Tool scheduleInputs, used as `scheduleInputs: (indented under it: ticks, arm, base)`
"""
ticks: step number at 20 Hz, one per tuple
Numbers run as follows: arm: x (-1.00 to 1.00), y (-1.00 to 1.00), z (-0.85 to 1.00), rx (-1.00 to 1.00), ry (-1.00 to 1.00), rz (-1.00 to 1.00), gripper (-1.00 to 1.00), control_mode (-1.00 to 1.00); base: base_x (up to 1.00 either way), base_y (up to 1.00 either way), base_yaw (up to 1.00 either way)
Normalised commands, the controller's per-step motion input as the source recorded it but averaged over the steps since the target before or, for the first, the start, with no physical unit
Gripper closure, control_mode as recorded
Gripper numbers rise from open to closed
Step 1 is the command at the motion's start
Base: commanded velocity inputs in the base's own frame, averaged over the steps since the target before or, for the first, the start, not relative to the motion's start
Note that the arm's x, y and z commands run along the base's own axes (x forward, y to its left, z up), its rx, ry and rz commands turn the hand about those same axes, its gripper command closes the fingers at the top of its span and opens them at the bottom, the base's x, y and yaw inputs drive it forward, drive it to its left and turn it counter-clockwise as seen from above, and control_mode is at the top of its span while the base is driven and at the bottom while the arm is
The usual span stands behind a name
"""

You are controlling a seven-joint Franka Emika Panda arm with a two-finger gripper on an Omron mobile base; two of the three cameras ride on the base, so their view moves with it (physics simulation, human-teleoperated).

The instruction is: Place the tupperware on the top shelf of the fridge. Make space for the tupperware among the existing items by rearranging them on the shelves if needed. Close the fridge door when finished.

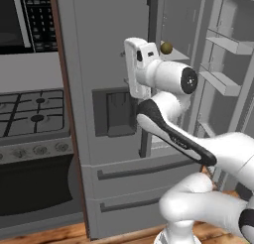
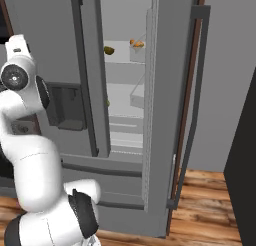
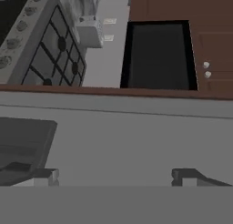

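Rendered kitchen: a gas stove (image 1: 32, 111) at the left of the left base frame, the grey fridge (image 1: 106, 64) at centre, its right door swung open. A small dark ball (image 1: 166, 48) sits on the top shelf (image 1: 176, 54), upper right. The tupperware's place I cannot tell; likely light, stiff, slippery, best taken across its short sides. The end effector (image 3: 116, 178) is spread wide, holding nothing.
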Motion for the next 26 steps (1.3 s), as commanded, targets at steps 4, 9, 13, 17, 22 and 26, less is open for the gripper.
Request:
scheduleInputs:
  ticks: [4,9,13,17,22,26]
  arm:
    - [-1.00,-0.62,0.39,0.07,0.05,0.00,-1.00,-1.00]
    - [-1.00,-0.96,0.04,0.10,0.13,-0.05,-1.00,-1.00]
    - [-0.98,-1.00,-0.02,0.11,0.14,-0.10,-1.00,-1.00]
    - [-0.65,-1.00,-0.09,0.14,0.06,-0.03,-1.00,-1.00]
    - [-0.60,-1.00,-0.05,0.21,0.00,0.00,-1.00,-1.00]
    - [-0.61,-1.00,-0.07,0.21,0.03,0.00,-1.00,-1.00]
  base:
    - [0.00,0.00,0.00]
    - [0.00,0.00,0.00]
    - [0.00,0.00,0.00]
    - [0.00,0.00,0.00]
    - [0.00,0.00,0.00]
    - [0.00,0.00,0.00]
